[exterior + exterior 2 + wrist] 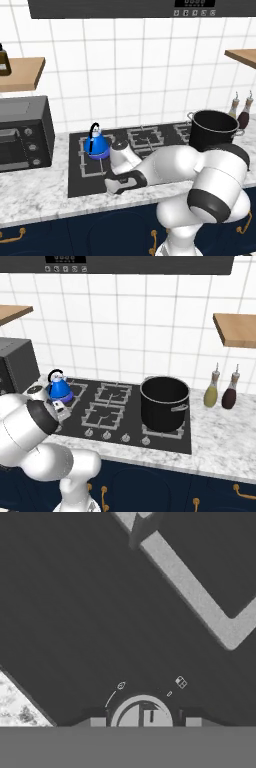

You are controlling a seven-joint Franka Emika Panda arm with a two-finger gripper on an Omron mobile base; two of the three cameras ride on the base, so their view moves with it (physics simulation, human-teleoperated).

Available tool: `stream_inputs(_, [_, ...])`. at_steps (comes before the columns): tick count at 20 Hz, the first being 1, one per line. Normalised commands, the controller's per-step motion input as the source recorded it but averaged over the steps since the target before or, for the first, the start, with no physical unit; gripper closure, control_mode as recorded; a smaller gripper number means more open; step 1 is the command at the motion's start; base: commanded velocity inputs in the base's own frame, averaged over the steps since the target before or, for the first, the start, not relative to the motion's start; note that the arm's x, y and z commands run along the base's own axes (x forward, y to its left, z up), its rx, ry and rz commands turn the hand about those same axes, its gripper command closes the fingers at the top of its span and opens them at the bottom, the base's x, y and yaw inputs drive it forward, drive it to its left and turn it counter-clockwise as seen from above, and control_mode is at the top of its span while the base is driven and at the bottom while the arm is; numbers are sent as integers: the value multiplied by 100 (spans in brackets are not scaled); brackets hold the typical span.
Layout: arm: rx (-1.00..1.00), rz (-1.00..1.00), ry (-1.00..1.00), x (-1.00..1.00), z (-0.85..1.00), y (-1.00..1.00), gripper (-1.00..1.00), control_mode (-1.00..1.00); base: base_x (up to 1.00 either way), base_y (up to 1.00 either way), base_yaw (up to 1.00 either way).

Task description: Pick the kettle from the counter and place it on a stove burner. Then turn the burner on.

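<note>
The small blue kettle (pixel 96 145) (pixel 59 388) stands upright on the large left stove burner (pixel 90 162) (pixel 72 392) of the black cooktop. My gripper (pixel 112 188) (pixel 145 722) points down at the cooktop's front edge, in front of the kettle and apart from it. It is open, and its two fingertips (pixel 97 722) stand on either side of a round control knob (pixel 142 712) without touching it. A bar of the burner's grate (pixel 190 587) and a corner of the marbled counter (pixel 15 704) (pixel 35 192) are in the hand view.
A big black stockpot (pixel 214 131) (pixel 164 401) sits on the right burners. A dark toaster oven (pixel 22 132) stands on the counter at the left. Two bottles (pixel 212 391) (pixel 231 393) stand at the right. More knobs (pixel 115 436) line the cooktop's front.
</note>
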Motion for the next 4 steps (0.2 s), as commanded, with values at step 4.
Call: stream_inputs(4, [0,0,-5,0,18,0,-100,-100,0,0,0])
